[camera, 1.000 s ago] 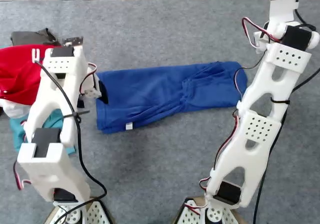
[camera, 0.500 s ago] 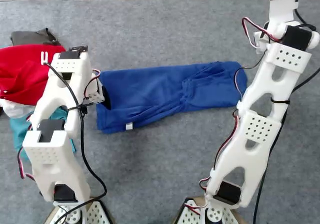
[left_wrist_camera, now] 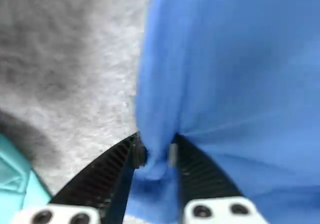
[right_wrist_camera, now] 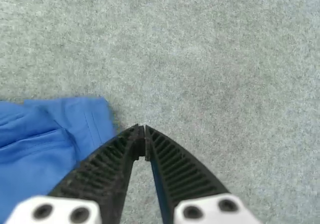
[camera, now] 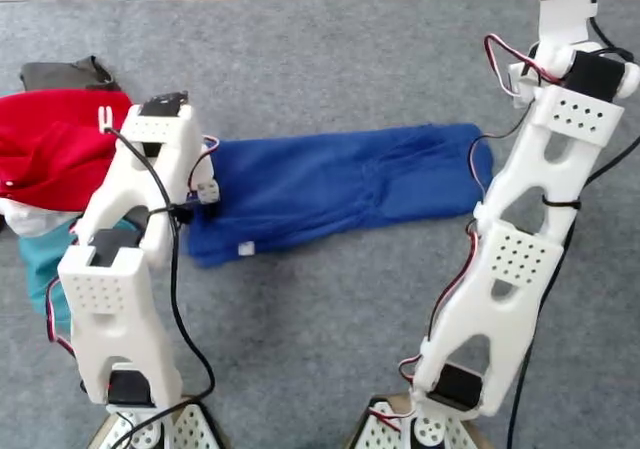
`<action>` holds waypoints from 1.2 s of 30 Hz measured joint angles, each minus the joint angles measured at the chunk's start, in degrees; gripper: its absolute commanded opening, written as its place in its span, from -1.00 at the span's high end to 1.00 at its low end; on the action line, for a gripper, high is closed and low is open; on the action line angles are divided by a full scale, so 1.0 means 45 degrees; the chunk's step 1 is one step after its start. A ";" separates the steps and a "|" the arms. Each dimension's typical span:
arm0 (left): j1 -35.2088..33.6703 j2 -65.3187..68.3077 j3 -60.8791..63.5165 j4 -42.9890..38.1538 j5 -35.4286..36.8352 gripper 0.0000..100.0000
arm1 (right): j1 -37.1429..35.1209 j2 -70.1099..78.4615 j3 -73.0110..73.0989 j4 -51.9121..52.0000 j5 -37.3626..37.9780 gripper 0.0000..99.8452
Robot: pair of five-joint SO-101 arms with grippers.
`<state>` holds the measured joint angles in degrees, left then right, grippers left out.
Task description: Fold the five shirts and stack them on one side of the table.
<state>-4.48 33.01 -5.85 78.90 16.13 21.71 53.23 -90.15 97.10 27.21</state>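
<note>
A blue shirt (camera: 340, 184) lies folded into a long strip across the middle of the grey table (camera: 320, 59). My left gripper (left_wrist_camera: 155, 156) is shut on the strip's left end, a fold of blue cloth (left_wrist_camera: 225, 74) pinched between its black fingers (left_wrist_camera: 115, 169). In the high view the left arm (camera: 140, 189) stands over that end. My right gripper (right_wrist_camera: 141, 143) is shut on nothing, hovering above bare felt just past the shirt's right corner (right_wrist_camera: 60, 129). The right arm (camera: 545, 149) rises along the table's right side.
At the left edge lies a heap of other shirts: red (camera: 45, 144), dark grey (camera: 60, 72), white (camera: 30, 219) and teal (camera: 45, 259). Wires hang from both arms. Bare felt stretches behind and in front of the blue strip.
The left arm has come down and closed on the blue shirt's left end, bunching it slightly. The right arm has stayed still.
</note>
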 measured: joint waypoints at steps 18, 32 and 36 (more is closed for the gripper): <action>0.0586 -0.1602 -0.3419 0.2755 -0.1758 0.94 | 0.1739 -0.1739 -0.0723 0.0254 0.0000 0.97; 0.5998 -0.1602 -0.6564 0.2755 -0.0215 0.94 | 0.3849 -0.2657 -0.0723 -0.0293 0.0000 0.97; 0.7053 -0.0508 -0.7639 0.1817 0.0039 0.94 | 0.4142 -0.2676 -0.0723 -0.0293 0.0000 0.97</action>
<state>27.25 30.73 -40.22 87.08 16.31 40.35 41.19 -93.41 95.78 27.21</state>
